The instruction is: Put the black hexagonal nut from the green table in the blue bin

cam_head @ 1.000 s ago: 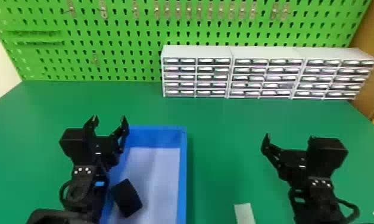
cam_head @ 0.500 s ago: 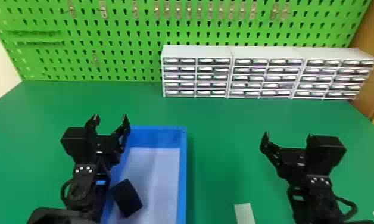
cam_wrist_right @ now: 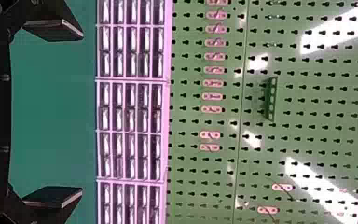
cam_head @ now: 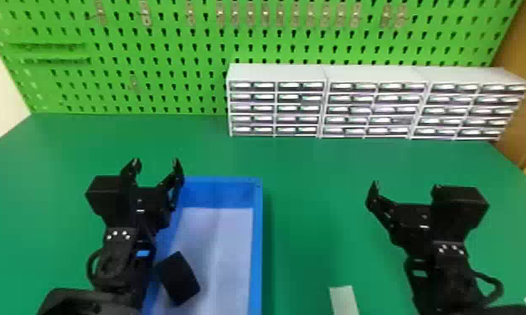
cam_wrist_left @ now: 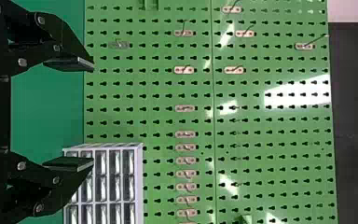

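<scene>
Black hexagonal nut [cam_head: 177,278] lies inside blue bin [cam_head: 257,251], near its left wall (from here it looks like dark block). Left tool [cam_head: 155,161] hangs at bin's left side, fingers spread apart. Right tool [cam_head: 406,187] is over green tabletop [cam_head: 316,188], well apart from bin, fingers also wide. White drawer cabinets [cam_head: 277,73] stand behind, before pegboard [cam_head: 170,90].

blue bin [cam_head: 256,251]: near end cropped | left side: partly behind left arm [cam_head: 117,264] | pale strip [cam_head: 344,300]: cropped

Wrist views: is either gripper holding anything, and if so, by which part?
Nothing is held: the left gripper and right gripper are both open and empty.
</scene>
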